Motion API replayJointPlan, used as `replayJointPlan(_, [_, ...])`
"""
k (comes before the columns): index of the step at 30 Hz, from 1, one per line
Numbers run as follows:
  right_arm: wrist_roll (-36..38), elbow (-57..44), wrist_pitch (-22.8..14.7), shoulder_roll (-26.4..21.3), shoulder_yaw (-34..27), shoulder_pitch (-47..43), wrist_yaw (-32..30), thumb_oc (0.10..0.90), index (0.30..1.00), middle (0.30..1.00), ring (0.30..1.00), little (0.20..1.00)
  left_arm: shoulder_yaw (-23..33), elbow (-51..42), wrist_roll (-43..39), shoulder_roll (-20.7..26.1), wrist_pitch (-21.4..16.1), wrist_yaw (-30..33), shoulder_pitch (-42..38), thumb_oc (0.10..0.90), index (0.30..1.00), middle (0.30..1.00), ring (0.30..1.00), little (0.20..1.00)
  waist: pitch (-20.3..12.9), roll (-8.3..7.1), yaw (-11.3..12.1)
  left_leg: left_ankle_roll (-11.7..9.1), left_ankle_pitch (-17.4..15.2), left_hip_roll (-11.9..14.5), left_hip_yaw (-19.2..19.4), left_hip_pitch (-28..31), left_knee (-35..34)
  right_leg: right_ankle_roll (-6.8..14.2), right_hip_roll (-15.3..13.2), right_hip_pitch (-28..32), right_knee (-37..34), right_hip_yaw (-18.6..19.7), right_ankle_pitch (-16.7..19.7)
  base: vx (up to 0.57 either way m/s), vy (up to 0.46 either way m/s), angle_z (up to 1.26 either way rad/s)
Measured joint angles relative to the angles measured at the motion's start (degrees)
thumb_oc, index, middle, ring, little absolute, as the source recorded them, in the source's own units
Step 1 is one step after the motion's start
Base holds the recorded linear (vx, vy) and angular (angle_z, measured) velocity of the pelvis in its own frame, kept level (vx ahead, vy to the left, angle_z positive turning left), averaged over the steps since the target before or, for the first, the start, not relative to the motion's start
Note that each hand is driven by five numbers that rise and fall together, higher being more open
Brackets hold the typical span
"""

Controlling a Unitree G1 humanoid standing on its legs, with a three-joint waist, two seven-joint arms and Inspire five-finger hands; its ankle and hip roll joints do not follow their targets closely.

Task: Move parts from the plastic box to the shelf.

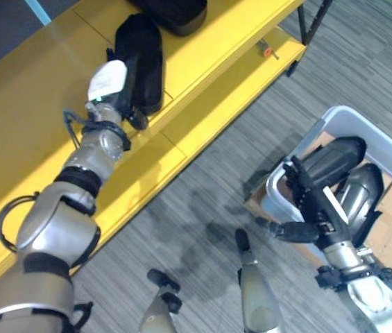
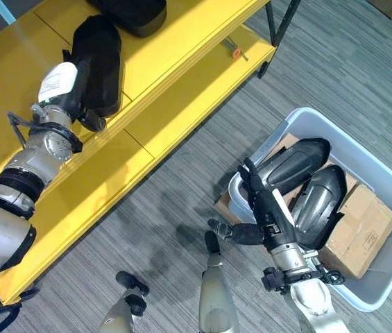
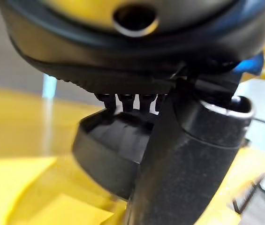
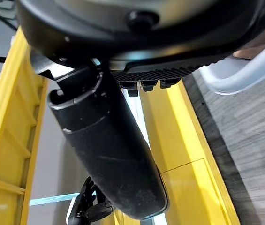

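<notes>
The yellow shelf (image 1: 36, 118) is taken as the landmark. On its top board a long black part (image 1: 143, 59) lies flat, and a second black part (image 1: 175, 12) lies just beyond it, near the shelf's far edge. A small orange-tipped tool (image 1: 266, 49) is seen on the shelf's lower ledge.

Well apart from the shelf, on a cardboard carton, the grey plastic box (image 2: 372, 161) is set, with two more black parts (image 2: 300, 163) leaning side by side inside it, against another carton (image 2: 359, 229).

The left hand (image 1: 121, 90) is laid against the near end of the long part on the shelf; whether it is gripping cannot be told, its fingers being hidden. Placing looks about finished.

The right hand (image 2: 261, 201) is held with fingers straight and relaxed above the box's shelf-side rim, touching nothing, probably ready for the next pick.
</notes>
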Motion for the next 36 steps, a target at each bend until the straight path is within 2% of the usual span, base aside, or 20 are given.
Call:
replayJointPlan(2, [0.6,0.0,0.0,0.3,0.0,0.1,0.5,0.900,1.000,1.000,1.000,1.000,2.2,2.5,-3.7,-0.1,0.3,-1.6,0.1,0.900,1.000,1.000,1.000,1.000,-0.5,0.04,-0.4,0.0,0.0,0.0,0.1,0.0,0.0,0.0,0.0,0.0,0.0,0.0,0.0,0.00,0.000,0.00])
replayJointPlan(5, [1.5,0.0,0.0,0.8,0.0,0.3,0.8,0.900,1.000,1.000,1.000,1.000,2.7,4.0,-6.5,-0.2,0.7,-3.1,0.2,0.900,1.000,1.000,1.000,1.000,-1.0,-0.02,-0.6,0.0,0.0,0.0,0.1,0.1,-0.1,0.0,0.1,0.0,0.0,0.0,0.0,0.00,0.000,0.00])
replayJointPlan(14, [2.6,0.0,0.4,1.4,-0.1,0.2,2.2,0.900,1.000,1.000,1.000,1.000,3.2,5.2,-6.4,-0.3,1.3,-6.2,0.2,0.900,1.000,1.000,1.000,1.000,-1.2,-0.11,-0.6,-0.1,-0.1,0.3,0.4,0.3,0.2,-0.1,0.3,0.0,0.1,0.4,-0.1,0.00,0.000,0.00])
replayJointPlan(20, [2.6,0.0,1.2,1.4,-0.1,0.4,3.1,0.900,1.000,1.000,1.000,1.000,2.9,5.7,-5.1,-0.3,1.6,-6.8,0.2,0.900,1.000,1.000,1.000,1.000,-1.6,-0.66,-0.6,-0.2,-0.3,1.0,0.5,0.1,1.1,0.1,0.6,-0.2,0.2,0.7,-0.4,-0.01,0.003,-0.04])
replayJointPlan(24, [2.6,0.0,1.2,1.4,-0.1,0.3,3.3,0.900,1.000,1.000,1.000,1.000,1.7,5.7,-1.0,-0.2,1.4,-7.5,0.3,0.900,1.000,1.000,1.000,1.000,-2.0,-0.92,-0.5,-0.2,-0.4,1.3,0.5,-0.2,1.5,0.1,0.8,-0.6,0.6,0.9,-0.4,0.00,0.000,0.00])
replayJointPlan(36, [2.5,0.0,1.4,1.2,0.0,0.8,3.8,0.900,1.000,1.000,1.000,1.000,0.8,6.1,2.8,0.7,-0.3,-10.0,2.0,0.900,1.000,1.000,1.000,1.000,-2.2,-0.46,0.0,-0.3,-0.3,1.8,0.3,-0.9,1.7,-0.1,1.1,-1.7,1.6,0.9,-0.3,0.00,0.000,0.00])
